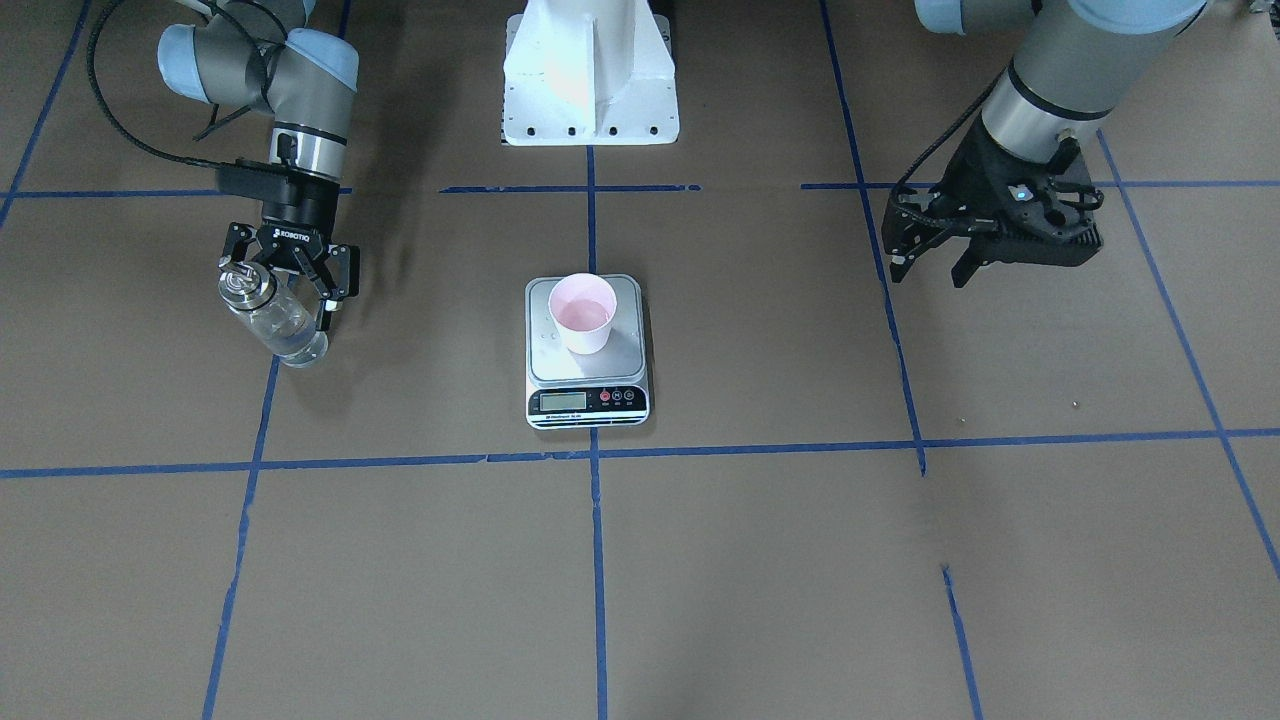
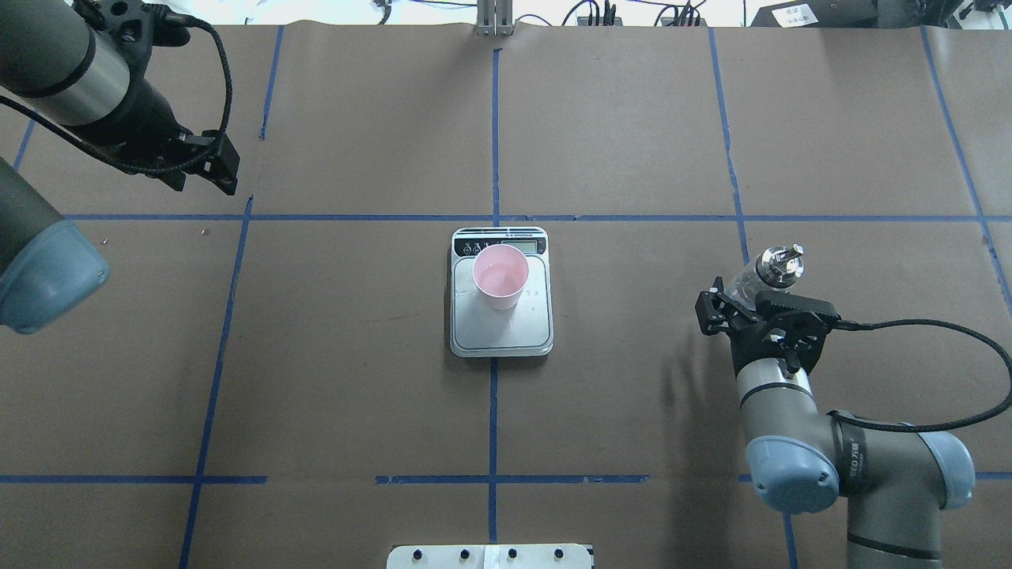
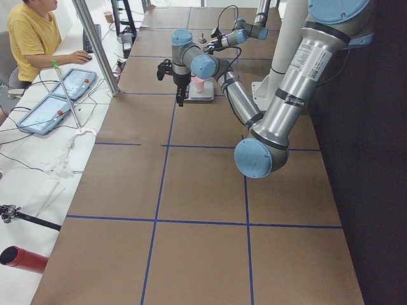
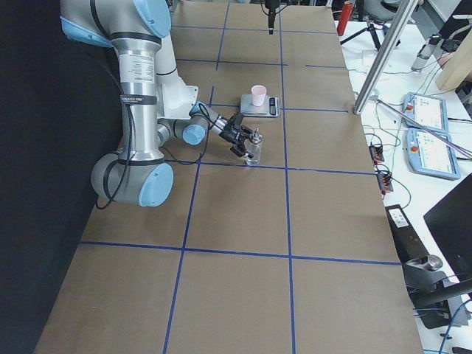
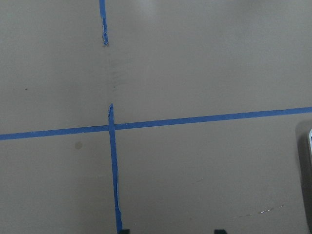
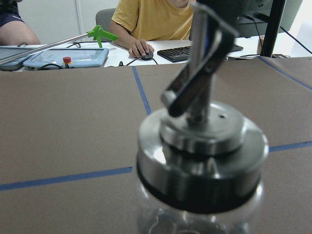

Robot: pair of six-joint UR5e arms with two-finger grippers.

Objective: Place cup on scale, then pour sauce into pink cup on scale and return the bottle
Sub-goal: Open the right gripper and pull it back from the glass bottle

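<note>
The pink cup (image 1: 582, 312) stands upright on the silver platform of the scale (image 1: 587, 378) at the table's middle; both also show in the overhead view, cup (image 2: 500, 276) and scale (image 2: 502, 336). A little liquid seems to lie in the cup. My right gripper (image 1: 287, 290) is shut on the clear glass bottle (image 1: 278, 322), upright and well to the scale's side, low over or on the table; I cannot tell which. Its silver cap and spout (image 6: 202, 141) fill the right wrist view. My left gripper (image 1: 930, 265) is open and empty, far on the other side.
The white robot base (image 1: 590, 70) stands behind the scale. Blue tape lines (image 1: 600, 455) cross the brown table. An operator in yellow (image 3: 28, 32) sits at a side desk with tablets (image 3: 60, 95). The left wrist view shows bare table and the scale's edge (image 5: 310, 151).
</note>
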